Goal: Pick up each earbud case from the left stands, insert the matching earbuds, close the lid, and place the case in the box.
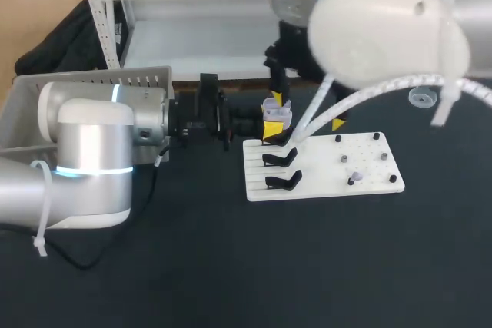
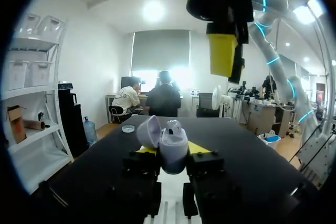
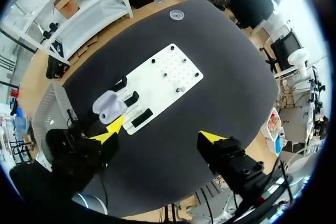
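A: Lilac case (image 2: 174, 156) clamped in left gripper (image 2: 173, 149), long axis upright, lid (image 2: 149, 131) open, one bud (image 2: 173, 126) seated. Sits at stand end of white board (image 1: 323, 182).
B: Right gripper (image 3: 160, 135)?
A: Spread wide, empty, hanging above case, so nearer for 2nd bud. Its cam shows the board; only left cam shows the bud.

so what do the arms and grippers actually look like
The left arm and right arm are silver-grey, rounded at the joints, with glowing light-blue rings. The left carries a white zip tie, the right a white spiral-wrapped cable. The left gripper and right gripper are black with yellow tips.
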`<state>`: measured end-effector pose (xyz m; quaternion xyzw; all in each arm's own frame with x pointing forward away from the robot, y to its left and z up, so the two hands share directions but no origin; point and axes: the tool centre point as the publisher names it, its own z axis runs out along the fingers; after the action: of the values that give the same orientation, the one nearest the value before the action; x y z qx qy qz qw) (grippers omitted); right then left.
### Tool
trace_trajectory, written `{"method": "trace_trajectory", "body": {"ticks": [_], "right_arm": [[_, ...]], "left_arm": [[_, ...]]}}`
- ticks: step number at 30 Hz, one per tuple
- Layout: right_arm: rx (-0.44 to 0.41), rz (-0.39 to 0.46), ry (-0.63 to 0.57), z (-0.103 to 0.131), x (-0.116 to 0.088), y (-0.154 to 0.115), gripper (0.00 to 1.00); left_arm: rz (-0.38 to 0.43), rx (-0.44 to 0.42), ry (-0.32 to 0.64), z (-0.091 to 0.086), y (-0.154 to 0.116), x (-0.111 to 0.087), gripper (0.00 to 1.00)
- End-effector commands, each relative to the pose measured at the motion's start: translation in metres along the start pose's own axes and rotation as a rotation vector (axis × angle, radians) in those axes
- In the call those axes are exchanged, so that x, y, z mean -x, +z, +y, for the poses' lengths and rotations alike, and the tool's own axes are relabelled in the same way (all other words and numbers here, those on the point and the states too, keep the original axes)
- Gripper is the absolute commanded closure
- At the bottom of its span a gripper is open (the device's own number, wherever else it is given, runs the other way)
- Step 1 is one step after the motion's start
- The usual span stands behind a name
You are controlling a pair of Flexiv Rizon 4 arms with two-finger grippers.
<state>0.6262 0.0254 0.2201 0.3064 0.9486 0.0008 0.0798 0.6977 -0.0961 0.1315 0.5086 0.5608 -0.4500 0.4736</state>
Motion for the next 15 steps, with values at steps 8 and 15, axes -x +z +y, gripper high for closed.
{"method": "trace_trajectory", "body": {"ticks": [8,15], "right_arm": [[0.185,-0.002,-0.08,-0.043,0.005,0.026,0.0],[0.307,-0.021,-0.344,-0.071,0.011,0.055,0.0]], "left_arm": [[-0.003,0.002,0.001,0.0,0.0,-0.001,1.0],[-0.003,0.002,0.001,0.0,0.0,-0.001,1.0]]}}
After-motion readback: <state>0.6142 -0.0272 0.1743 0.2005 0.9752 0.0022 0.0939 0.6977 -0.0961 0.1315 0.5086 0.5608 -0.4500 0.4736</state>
